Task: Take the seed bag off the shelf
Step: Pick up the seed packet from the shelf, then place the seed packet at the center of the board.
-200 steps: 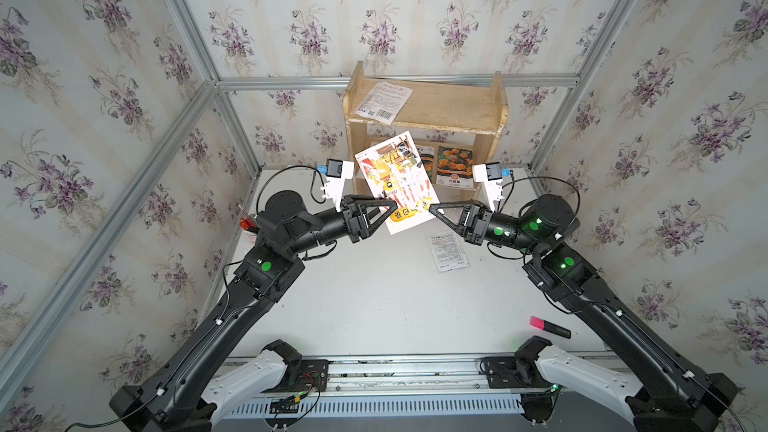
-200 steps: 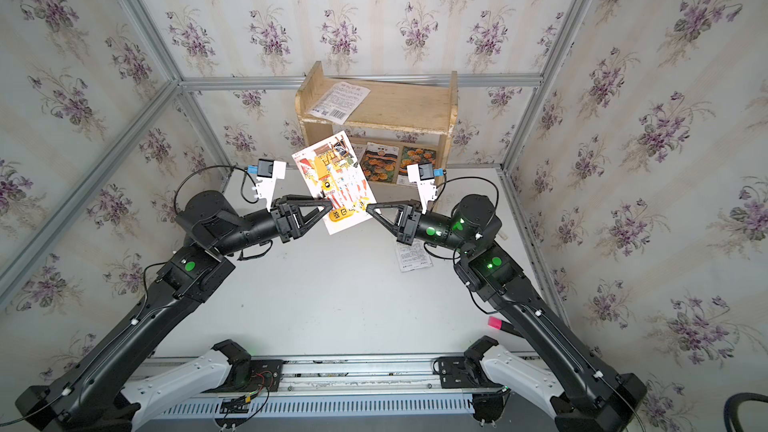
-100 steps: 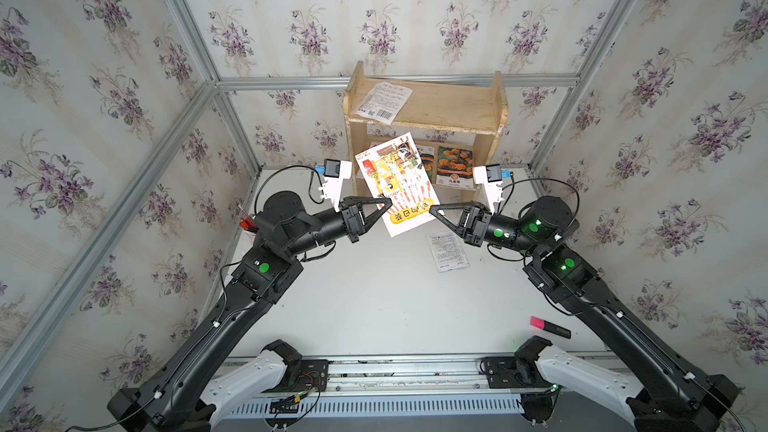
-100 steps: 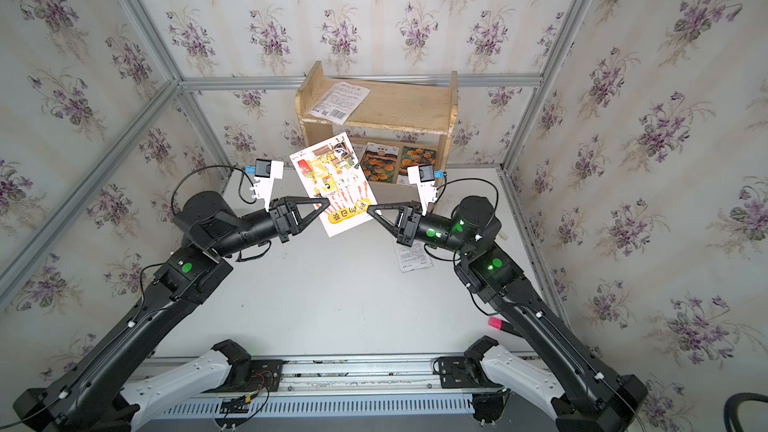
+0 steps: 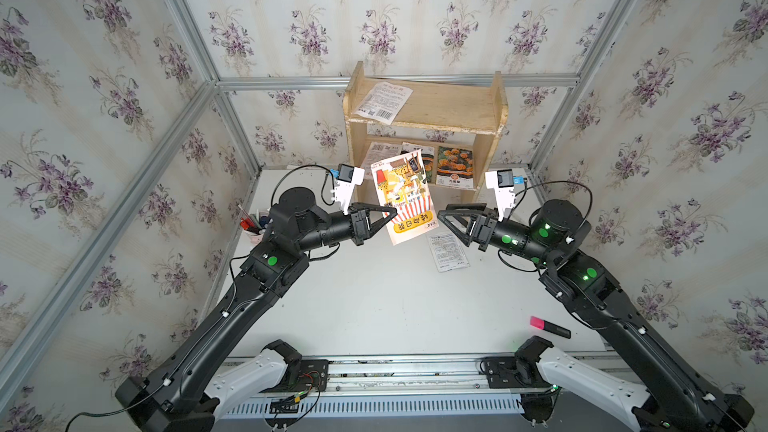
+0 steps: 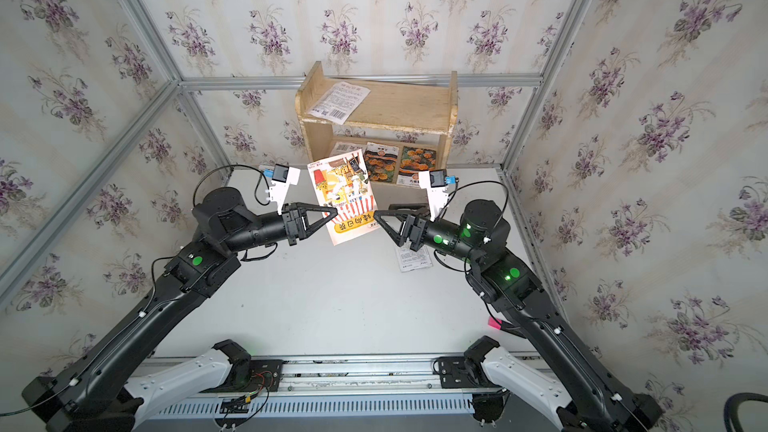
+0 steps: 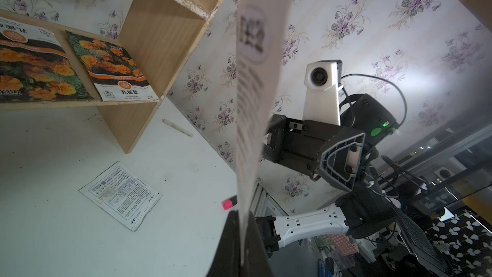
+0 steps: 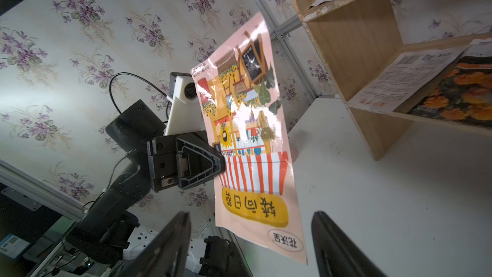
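**Seed bag held off the shelf by the left gripper**

The black fingers (image 7: 231,238) of the left gripper (image 5: 392,213) are pinched together on one long edge of the glossy pink seed bag (image 5: 405,193), which is printed with a garden scene, red-and-white stripes and a yellow label. The bag hangs in the air with its print upside down, over the rear part of the white desk (image 5: 374,297). It is just in front of the small two-tier light wooden shelf (image 5: 484,160) and apart from it.

The right gripper (image 5: 446,211) stands with its jaws wide at the bag's opposite edge; whether a tip touches the bag is hard to tell.

Orange-flower packets (image 5: 455,164) lie on the shelf's lower tier, and a white printed packet (image 5: 382,101) rests on its top board. A white printed sachet (image 5: 448,251) lies flat on the desk beneath the right gripper. A pink-capped black marker (image 5: 548,326) lies near the desk's front right corner.
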`<state>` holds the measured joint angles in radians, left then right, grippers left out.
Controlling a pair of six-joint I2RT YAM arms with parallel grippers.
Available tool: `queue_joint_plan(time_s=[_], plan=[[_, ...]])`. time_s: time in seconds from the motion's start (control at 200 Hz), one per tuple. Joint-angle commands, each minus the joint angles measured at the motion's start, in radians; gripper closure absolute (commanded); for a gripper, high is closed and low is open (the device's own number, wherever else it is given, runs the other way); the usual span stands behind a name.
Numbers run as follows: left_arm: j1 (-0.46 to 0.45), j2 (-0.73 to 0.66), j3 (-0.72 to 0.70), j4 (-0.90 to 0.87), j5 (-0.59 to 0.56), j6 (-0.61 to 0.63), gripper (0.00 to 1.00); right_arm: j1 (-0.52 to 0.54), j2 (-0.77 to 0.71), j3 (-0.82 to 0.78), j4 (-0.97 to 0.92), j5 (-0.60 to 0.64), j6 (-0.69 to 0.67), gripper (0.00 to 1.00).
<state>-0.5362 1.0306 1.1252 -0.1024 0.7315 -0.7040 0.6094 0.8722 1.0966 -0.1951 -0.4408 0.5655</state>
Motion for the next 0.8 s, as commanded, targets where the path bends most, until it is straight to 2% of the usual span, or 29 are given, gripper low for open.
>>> queue_joint_plan(time_s=[0.0,0.075,0.25,0.415,0.794], plan=[[0.001,0.012,-0.012,-0.059,0.037,0.05,1.0,0.001,-0.03,0.015,-0.184,0.122,-0.103,0.1],[0.002,0.024,-0.035,-0.08,0.033,0.06,1.0,0.001,-0.054,0.007,-0.241,0.148,-0.121,0.0],[0.001,0.074,-0.111,-0.071,0.022,0.069,1.0,0.001,-0.104,-0.048,-0.329,0.226,-0.132,0.0],[0.001,0.153,-0.159,-0.031,0.016,0.077,1.0,0.001,-0.141,-0.131,-0.35,0.242,-0.125,0.0],[0.001,0.376,-0.178,0.026,-0.033,0.106,1.0,0.002,-0.205,-0.233,-0.369,0.303,-0.112,0.0]])
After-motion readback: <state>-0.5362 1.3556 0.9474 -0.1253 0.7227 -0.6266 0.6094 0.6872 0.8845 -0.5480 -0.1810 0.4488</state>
